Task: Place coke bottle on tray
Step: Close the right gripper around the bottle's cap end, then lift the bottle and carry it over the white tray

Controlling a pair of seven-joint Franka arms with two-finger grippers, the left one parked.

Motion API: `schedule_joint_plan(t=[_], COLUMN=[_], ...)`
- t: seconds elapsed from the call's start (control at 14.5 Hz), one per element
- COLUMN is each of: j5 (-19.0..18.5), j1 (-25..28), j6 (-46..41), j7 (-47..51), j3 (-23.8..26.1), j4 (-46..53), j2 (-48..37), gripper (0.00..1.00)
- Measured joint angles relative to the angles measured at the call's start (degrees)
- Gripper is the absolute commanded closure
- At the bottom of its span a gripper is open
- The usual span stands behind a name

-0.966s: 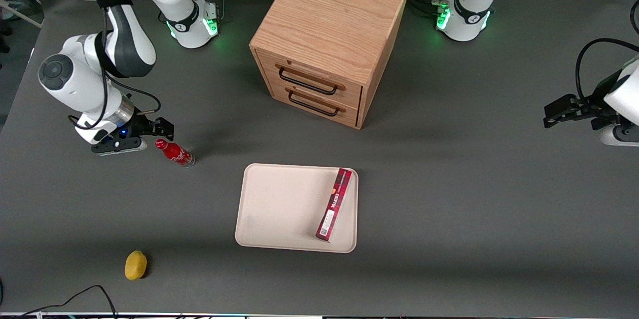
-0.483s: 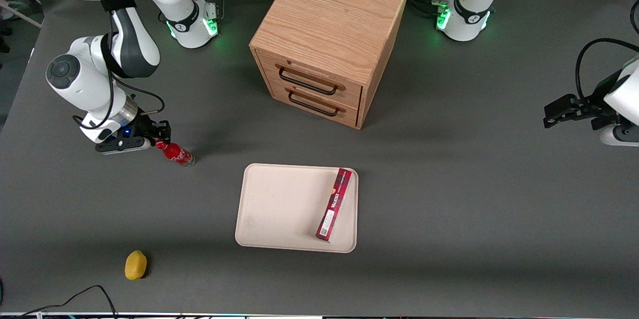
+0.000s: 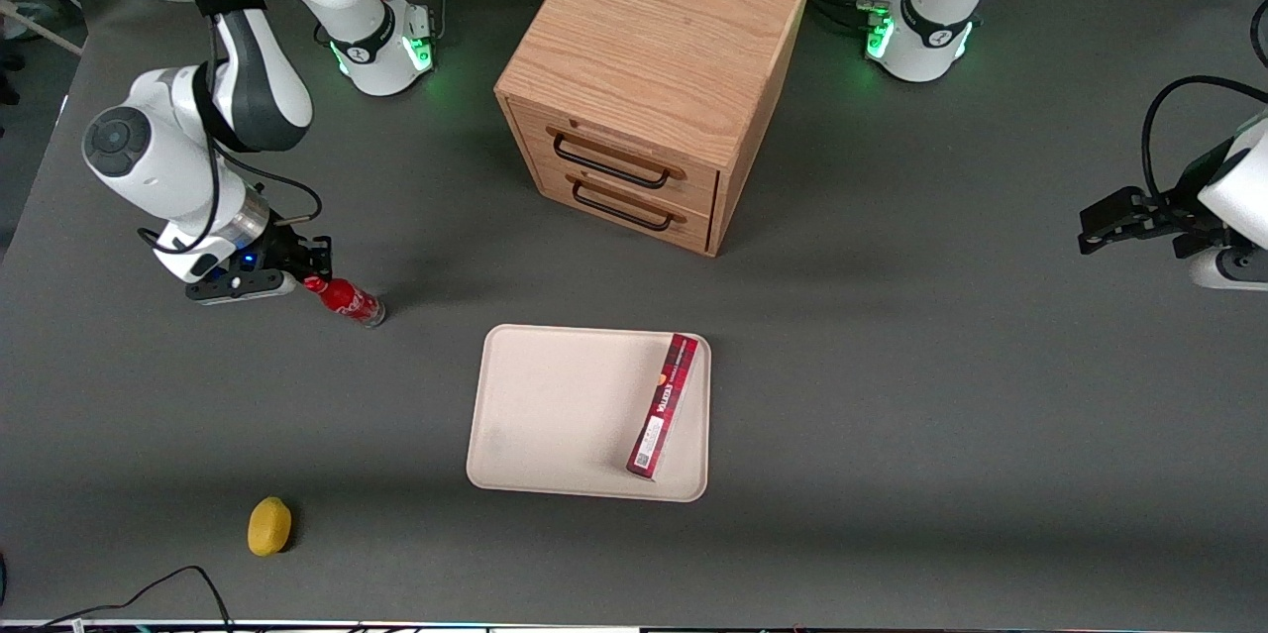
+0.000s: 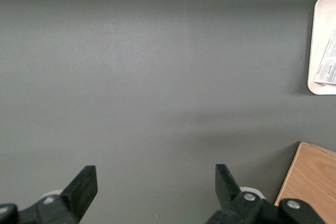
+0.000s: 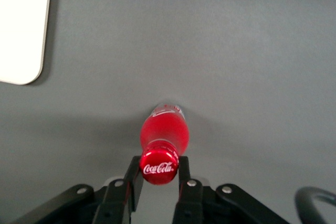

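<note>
The coke bottle [image 3: 349, 302], small and red with a red cap, stands on the grey table toward the working arm's end, well apart from the tray. My right gripper [image 3: 315, 272] is at the bottle's top, shut on the cap and neck. In the right wrist view the gripper [image 5: 159, 165] has one black finger on each side of the cap, and the bottle's red body [image 5: 164, 129] reaches down to the table. The cream-beige tray [image 3: 555, 415] lies in the table's middle, nearer the front camera than the cabinet. One corner of the tray shows in the right wrist view [image 5: 18, 24].
A long dark-red box [image 3: 664, 405] lies in the tray along the edge toward the parked arm. A wooden two-drawer cabinet [image 3: 654, 78] stands farther from the camera than the tray. A yellow lemon-like fruit [image 3: 268, 525] lies near the table's front edge.
My gripper moved in over the bottle's cap and its fingers closed on it. The bottle's base has stayed in about the same spot.
</note>
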Motion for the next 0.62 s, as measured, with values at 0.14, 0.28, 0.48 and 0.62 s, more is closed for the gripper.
schedule_joint_plan(t=[0.14, 0.28, 0.48, 0.62], j5=[0.00, 0.00, -0.01, 0.00], j1=[-0.02, -0.02, -0.02, 0.13], j6=[-14.28, -28.43, -46.79, -55.49], j7=[0.00, 0.00, 0.00, 0.00], j3=[0.00, 0.02, 0.05, 0.15], j4=[8.63, 19.88, 38.57, 51.50], j2=[-1.77, -2.77, -0.93, 4.82], gripper=[1.00, 1.00, 1.00, 1.00])
